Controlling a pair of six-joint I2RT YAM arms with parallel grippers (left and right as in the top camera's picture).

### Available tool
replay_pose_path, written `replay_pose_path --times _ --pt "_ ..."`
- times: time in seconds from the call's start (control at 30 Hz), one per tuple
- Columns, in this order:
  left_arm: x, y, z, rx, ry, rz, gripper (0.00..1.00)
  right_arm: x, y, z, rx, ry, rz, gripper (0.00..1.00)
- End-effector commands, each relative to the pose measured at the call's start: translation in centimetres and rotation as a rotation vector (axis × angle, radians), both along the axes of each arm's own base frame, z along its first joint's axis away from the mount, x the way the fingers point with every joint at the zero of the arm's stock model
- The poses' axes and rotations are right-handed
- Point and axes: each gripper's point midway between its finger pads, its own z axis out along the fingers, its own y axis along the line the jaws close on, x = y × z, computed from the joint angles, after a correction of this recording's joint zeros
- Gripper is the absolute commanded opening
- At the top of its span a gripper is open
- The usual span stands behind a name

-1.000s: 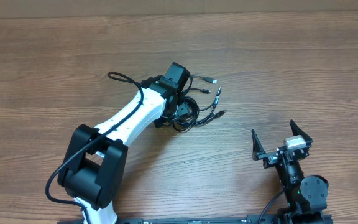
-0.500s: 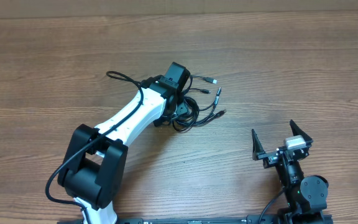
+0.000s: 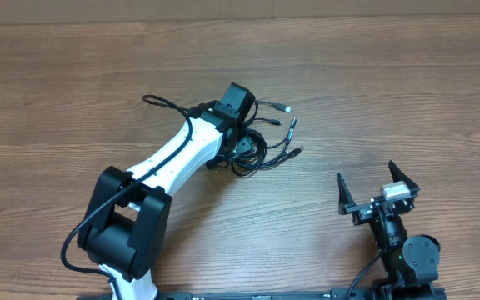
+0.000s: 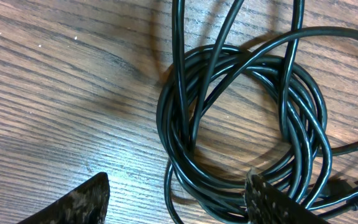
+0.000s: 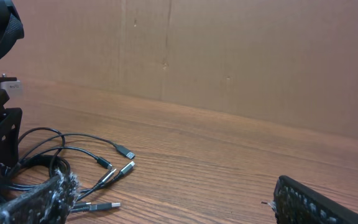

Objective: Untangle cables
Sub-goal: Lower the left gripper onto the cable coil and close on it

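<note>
A wood-grain bench (image 3: 390,92) backed by a brown cardboard wall (image 5: 241,56) carries the cables (image 4: 169,124). They form a coil of thin black cords near the middle, with silver-tipped plug ends fanning out toward the right arm's side. The left pincer (image 4: 176,202) hangs just over the coil, jaws spread wide with part of the coil between them. The right pincer (image 3: 367,175) stands well apart near the front edge, also spread wide and holding nothing.
</note>
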Motion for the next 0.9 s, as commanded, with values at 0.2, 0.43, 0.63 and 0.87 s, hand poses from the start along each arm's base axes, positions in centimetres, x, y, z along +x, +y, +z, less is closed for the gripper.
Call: replay_pose_path --times 0.2,0.43,0.63,0.87 --pt "-0.3 0.5 -1.2 0.023 0.003 0.015 0.70 0.0 -0.1 -0.3 -0.001 0.001 -0.005 1.00" --pt "-0.8 0.8 -2.1 0.029 0.011 0.015 0.68 0.0 -0.1 -0.3 -0.001 0.001 -0.005 1.00" --pt "-1.3 1.3 -3.2 0.046 0.015 0.018 0.67 0.0 -0.1 -0.3 -0.001 0.001 -0.005 1.00" --pt "-1.4 1.3 -3.6 0.041 0.009 0.018 0.53 0.0 -0.1 -0.3 -0.001 0.001 -0.005 1.00"
